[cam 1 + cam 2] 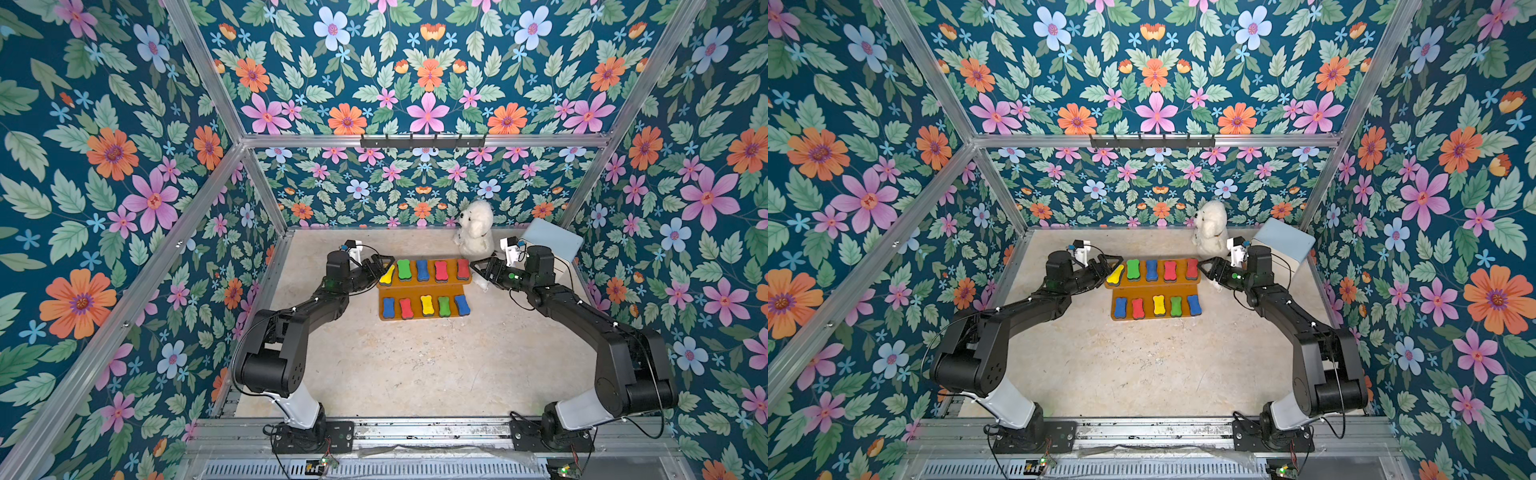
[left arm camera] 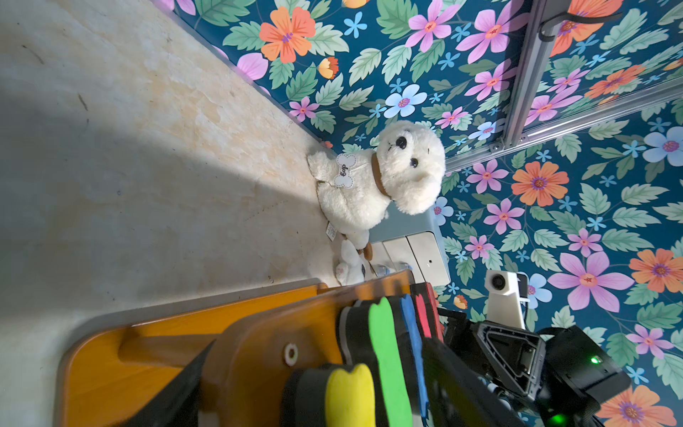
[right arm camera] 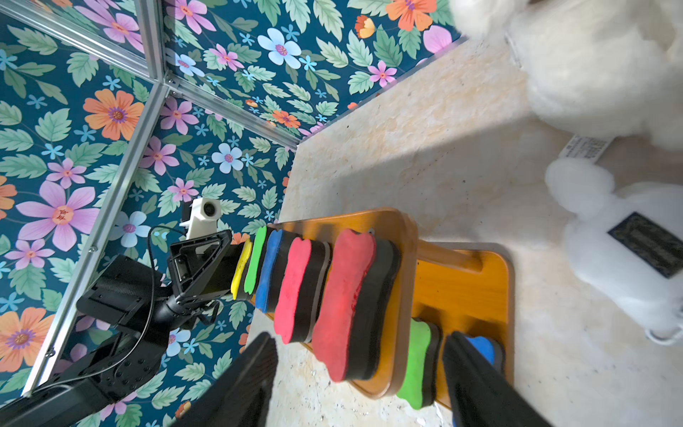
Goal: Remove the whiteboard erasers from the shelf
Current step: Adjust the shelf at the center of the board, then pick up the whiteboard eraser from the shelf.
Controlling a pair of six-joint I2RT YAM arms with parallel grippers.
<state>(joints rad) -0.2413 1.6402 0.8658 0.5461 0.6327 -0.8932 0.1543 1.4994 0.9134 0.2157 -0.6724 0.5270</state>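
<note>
Clearly nothing has left the shelf [image 1: 416,313] yet: all ten whiteboard erasers [image 1: 422,270] sit on it, five on the far tier and five on the near one.

At the left, the left gripper [image 1: 382,266] has its jaws spread to either side of the yellow eraser [image 1: 387,275] at the left end of the far tier, and it grasps nothing. That eraser lies askew, with the green eraser [image 1: 403,269] just beside it. I judge that a closing jaw could catch the green neighbour too, or shove the yellow one off the end instead of lifting it. A finger that dips too low could hook the board's edge and drag the whole shelf, which looks light.

At the right end of the far tier, the right gripper [image 1: 477,270] is released as well. Its jaws are at the end red eraser [image 1: 463,269] but not closed on it; whether they touch it I cannot tell. The risk there is the small plush toy [image 3: 621,251] just beside the gripper and the plush dog [image 1: 476,232] a little farther back, since either could be snagged or knocked over. The second red eraser [image 1: 441,270] stands close, so a double pick is possible.

Counted: three blue, three red, two yellow and two green erasers; one shelf; two white plush toys; one drawer box [image 1: 552,241] at the far right.
</note>
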